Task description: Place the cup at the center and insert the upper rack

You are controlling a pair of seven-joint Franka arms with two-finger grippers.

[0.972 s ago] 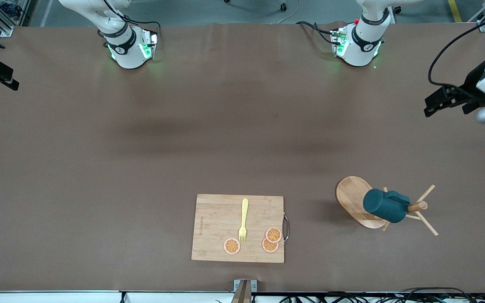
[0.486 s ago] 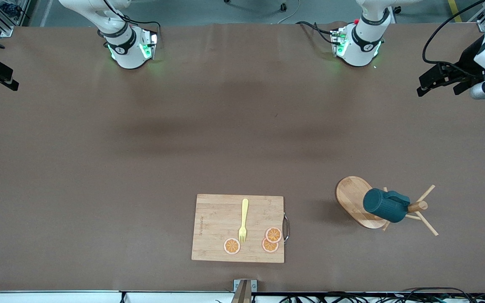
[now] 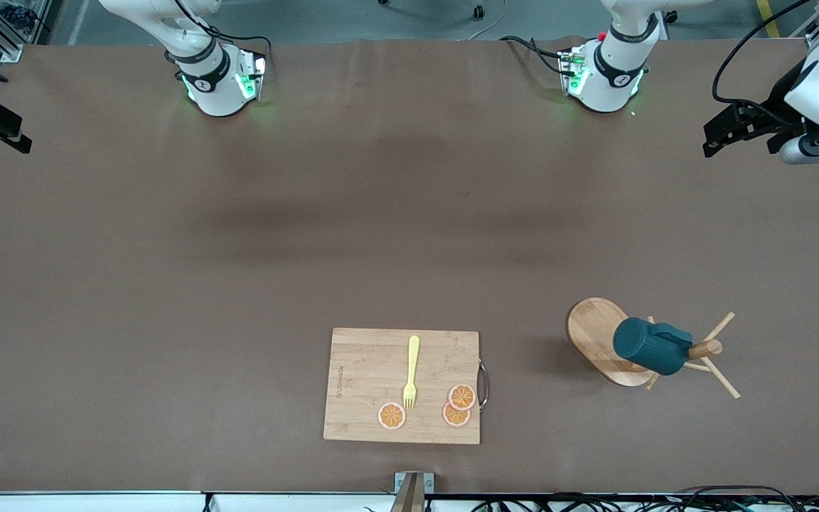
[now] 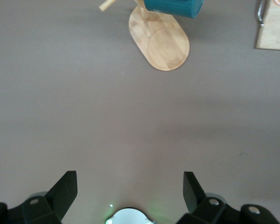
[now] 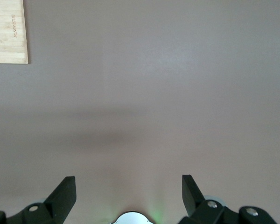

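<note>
The upper rack (image 3: pixel 594 333), a light wooden mug tree, stands upright toward the left arm's end of the table, oval base flat on the table, pegs pointing outward. The cup (image 3: pixel 650 346), dark teal and ribbed, hangs on a peg of the rack. Both show in the left wrist view: the rack (image 4: pixel 161 44) and the cup (image 4: pixel 175 7). My left gripper (image 3: pixel 712 139) is open and empty, high over the table's edge at its own end; its fingers stand wide apart (image 4: pixel 130 186). My right gripper (image 3: pixel 22 139) waits open and empty over its own end (image 5: pixel 129 189).
A bamboo cutting board (image 3: pixel 367 370) lies near the front edge with a yellow fork (image 3: pixel 411 373) and three orange slices (image 3: pixel 462 396) on it. Its corner shows in the right wrist view (image 5: pixel 7 30) and the left wrist view (image 4: pixel 275 35).
My left gripper has drawn back and up toward the robots' edge of the table, away from the rack. The cup, rack and right arm have not moved.
</note>
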